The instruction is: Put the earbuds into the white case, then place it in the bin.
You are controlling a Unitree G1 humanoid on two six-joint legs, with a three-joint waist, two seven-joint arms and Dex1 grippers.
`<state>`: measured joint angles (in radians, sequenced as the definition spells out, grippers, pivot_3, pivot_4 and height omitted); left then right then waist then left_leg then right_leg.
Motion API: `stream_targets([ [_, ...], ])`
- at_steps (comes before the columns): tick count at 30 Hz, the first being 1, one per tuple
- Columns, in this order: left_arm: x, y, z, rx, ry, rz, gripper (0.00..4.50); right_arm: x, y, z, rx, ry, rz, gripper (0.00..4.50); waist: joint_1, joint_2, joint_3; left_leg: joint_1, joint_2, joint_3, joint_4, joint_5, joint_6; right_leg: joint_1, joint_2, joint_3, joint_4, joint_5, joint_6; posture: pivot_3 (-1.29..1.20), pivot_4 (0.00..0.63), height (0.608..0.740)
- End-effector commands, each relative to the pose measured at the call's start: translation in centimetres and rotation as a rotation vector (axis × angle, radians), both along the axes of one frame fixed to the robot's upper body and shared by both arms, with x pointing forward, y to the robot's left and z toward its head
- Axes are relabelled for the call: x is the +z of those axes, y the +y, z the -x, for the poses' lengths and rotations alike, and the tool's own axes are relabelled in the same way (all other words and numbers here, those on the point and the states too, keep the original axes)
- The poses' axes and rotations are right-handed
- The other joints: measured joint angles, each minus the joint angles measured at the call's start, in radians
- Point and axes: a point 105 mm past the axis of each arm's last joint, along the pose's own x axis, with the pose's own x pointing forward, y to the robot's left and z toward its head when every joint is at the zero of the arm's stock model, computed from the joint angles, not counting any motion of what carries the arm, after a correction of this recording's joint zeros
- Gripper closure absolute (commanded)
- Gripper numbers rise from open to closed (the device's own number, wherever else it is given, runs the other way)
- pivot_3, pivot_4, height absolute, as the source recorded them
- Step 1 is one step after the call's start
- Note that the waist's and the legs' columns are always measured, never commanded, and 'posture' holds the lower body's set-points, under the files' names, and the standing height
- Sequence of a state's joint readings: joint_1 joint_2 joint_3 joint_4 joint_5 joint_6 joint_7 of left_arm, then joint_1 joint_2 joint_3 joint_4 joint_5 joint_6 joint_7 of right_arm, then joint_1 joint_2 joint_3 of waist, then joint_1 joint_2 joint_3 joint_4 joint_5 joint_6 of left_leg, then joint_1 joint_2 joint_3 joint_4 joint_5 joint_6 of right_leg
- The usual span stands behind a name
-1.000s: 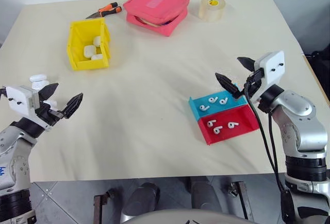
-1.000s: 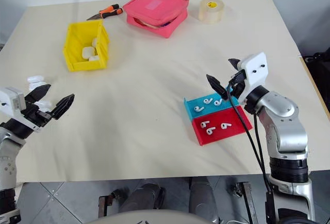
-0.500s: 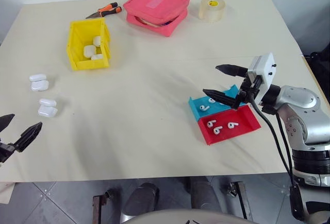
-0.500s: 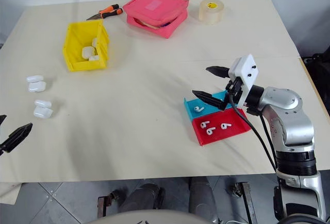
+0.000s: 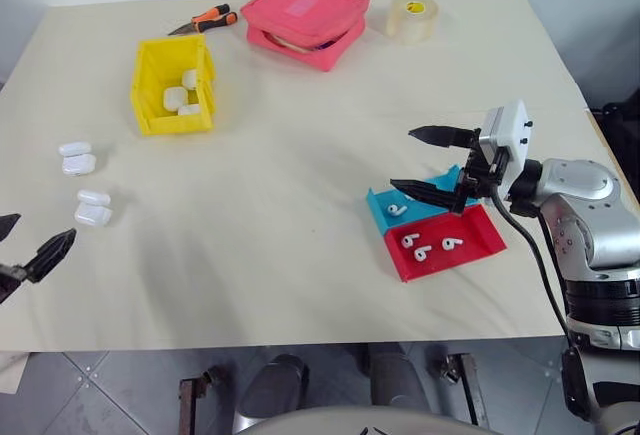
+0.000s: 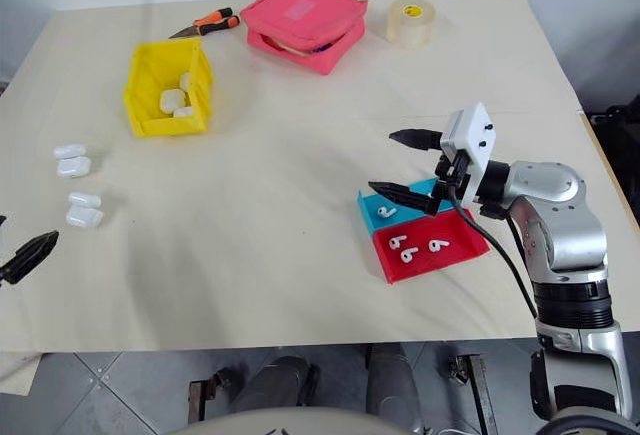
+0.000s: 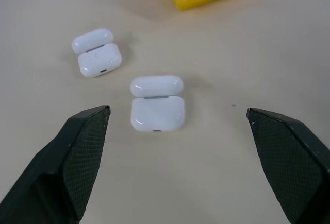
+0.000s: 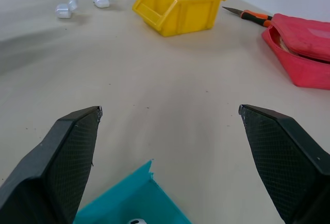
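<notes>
At the near edge of the cream table (image 5: 300,255), the left gripper (image 5: 25,250) was seen low at the table's left corner, its two black fingers spread wide and nothing between them. Just beyond it lay the nearer white case (image 7: 157,112), lid flipped open, hinge line set across the gripper's line of approach, with a second open case (image 7: 98,56) farther off — both well within the left arm's side. Across the table, the right gripper (image 5: 432,162) was held level over the blue tray (image 5: 385,217), jaws likewise wide apart and empty; the earbuds (image 5: 425,247) lay in that tray and in the red tray (image 5: 470,255) touching it. The yellow bin (image 5: 172,83), already holding white cases, stood at the far left, beyond the two open ones. Compared with a second earlier, the left gripper had been drawn back off the cases toward the table edge, and the right wrist had been swung from pointing diagonally forward-left to pointing leftward.
</notes>
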<state>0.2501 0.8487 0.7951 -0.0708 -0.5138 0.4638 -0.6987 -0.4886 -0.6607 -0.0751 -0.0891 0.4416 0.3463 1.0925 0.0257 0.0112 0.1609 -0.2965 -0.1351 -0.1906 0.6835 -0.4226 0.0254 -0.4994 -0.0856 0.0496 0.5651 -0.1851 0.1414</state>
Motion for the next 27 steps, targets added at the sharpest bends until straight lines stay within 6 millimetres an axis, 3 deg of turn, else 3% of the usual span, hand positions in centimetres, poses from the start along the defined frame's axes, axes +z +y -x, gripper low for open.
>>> stream_targets([
  [1, -0.4, 0.4, -1.8, 0.047, 0.117, -0.001, 0.0, 1.0, 0.3, 0.4, 0.019, -0.052, 0.007, 0.05, -0.001, 0.0, 0.0, 0.0, 0.001, 0.002, 0.0, -0.001, 0.0, -0.001, 0.001, 0.0, 0.0, 0.0, 0.0, 0.0, 0.15, 0.74],
  [8, -1.0, 0.2, -4.6, 0.078, 0.405, 0.055, 0.0, 0.8, 0.3, 0.9, 0.001, -0.044, 0.007, 0.05, -0.012, 0.0, 0.0, 0.001, 0.008, 0.012, 0.0, -0.004, -0.002, -0.007, 0.005, -0.013, 0.002, 0.003, -0.009, 0.0, 0.15, 0.74],
  [15, -1.2, 1.3, -5.1, 0.148, 0.558, 0.057, 0.0, 0.2, 0.0, 1.8, -0.03, -0.027, 0.013, 0.05, -0.039, 0.0, 0.0, 0.0, 0.011, 0.024, 0.0, -0.005, -0.004, -0.016, 0.005, -0.02, 0.009, 0.003, -0.016, 0.0, 0.15, 0.74],
  [27, -0.3, 2.4, -5.1, 0.198, 0.614, 0.016, 0.0, 0.1, -0.3, 2.2, -0.064, -0.024, 0.015, 0.05, -0.054, 0.0, 0.0, 0.0, 0.011, 0.028, 0.002, -0.006, -0.004, -0.017, 0.005, -0.02, 0.011, 0.004, -0.017, 0.0, 0.15, 0.74],
])
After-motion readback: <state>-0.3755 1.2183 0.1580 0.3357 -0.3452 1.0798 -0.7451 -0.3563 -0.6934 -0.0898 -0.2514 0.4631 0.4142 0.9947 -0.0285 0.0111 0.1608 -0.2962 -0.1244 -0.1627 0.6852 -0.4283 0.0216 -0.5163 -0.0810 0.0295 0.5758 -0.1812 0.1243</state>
